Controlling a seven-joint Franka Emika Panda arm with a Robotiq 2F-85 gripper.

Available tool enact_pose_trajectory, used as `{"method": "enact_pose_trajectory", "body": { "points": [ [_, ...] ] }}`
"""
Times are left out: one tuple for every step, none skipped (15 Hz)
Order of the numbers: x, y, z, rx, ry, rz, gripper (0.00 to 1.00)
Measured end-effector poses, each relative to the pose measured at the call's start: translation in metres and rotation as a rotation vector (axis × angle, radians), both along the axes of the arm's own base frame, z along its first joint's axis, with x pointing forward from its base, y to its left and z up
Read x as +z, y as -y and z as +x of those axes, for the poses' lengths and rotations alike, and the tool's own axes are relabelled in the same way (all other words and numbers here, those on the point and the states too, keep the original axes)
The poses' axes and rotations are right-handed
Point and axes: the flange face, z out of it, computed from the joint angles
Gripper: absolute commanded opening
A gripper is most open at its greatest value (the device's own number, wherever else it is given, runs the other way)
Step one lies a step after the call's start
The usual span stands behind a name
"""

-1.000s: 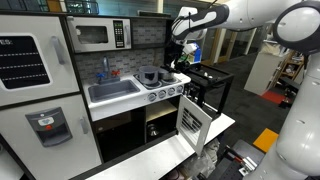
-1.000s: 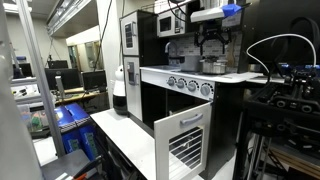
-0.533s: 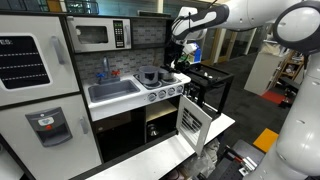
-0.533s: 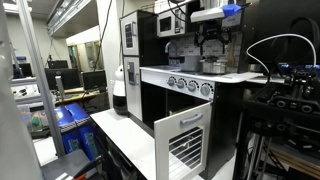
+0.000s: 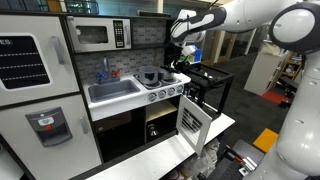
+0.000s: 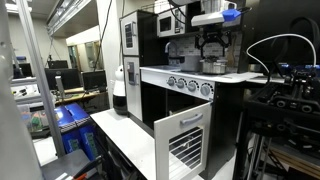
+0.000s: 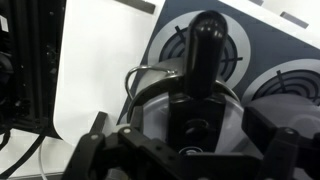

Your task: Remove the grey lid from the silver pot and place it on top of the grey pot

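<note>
In the wrist view I look straight down on the silver pot [image 7: 148, 88] on a stove burner, its long black handle [image 7: 205, 40] pointing away. The grey lid [image 7: 233, 112] sits on it, with a dark knob in its middle. My gripper [image 7: 190, 150] [image 5: 178, 68] hangs just above the lid, open, with one finger on either side of the knob. In both exterior views the gripper [image 5: 180, 52] [image 6: 213, 45] is over the silver pot [image 6: 213, 67]. The dark grey pot [image 5: 150, 76] stands uncovered on the stove beside it, toward the sink.
This is a toy kitchen with a sink and tap [image 5: 112, 90], a microwave [image 5: 95, 35] above, and a row of stove knobs [image 6: 190, 85]. The oven door [image 5: 192, 120] hangs open at the front. A black side shelf [image 5: 210, 75] stands beyond the stove.
The arm has shifted only slightly; the gripper stays over the silver pot and the lid has not moved.
</note>
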Motion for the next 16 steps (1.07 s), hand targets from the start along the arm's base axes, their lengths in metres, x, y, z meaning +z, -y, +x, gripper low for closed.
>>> {"method": "enact_pose_trajectory", "body": {
  "points": [
    [-0.002, 0.0, 0.001, 0.0, 0.003, 0.0, 1.0],
    [-0.004, -0.001, 0.003, 0.001, 0.004, 0.0, 0.75],
    [-0.006, -0.001, 0.003, 0.001, 0.006, 0.0, 0.74],
    [-0.007, -0.002, 0.004, 0.002, 0.008, -0.001, 0.66],
    [-0.008, -0.003, 0.005, 0.004, 0.011, -0.001, 0.59],
    [-0.008, -0.004, 0.006, 0.005, 0.015, -0.001, 0.52],
    [-0.007, -0.005, 0.007, 0.007, 0.02, -0.001, 0.45],
    [-0.006, -0.007, 0.007, 0.009, 0.024, -0.001, 0.38],
    [-0.004, -0.007, 0.008, 0.01, 0.029, -0.002, 0.32],
    [-0.002, -0.007, 0.008, 0.011, 0.033, -0.002, 0.3],
    [-0.002, -0.008, 0.009, 0.012, 0.033, -0.002, 0.3],
    [-0.002, -0.008, 0.009, 0.012, 0.033, -0.002, 0.3],
    [-0.002, -0.009, 0.009, 0.013, 0.033, -0.001, 0.3],
    [-0.002, -0.009, 0.009, 0.014, 0.033, -0.001, 0.3],
    [-0.002, -0.01, 0.009, 0.015, 0.033, -0.001, 0.3],
    [-0.001, -0.011, 0.009, 0.016, 0.034, -0.001, 0.3]
  ]
}}
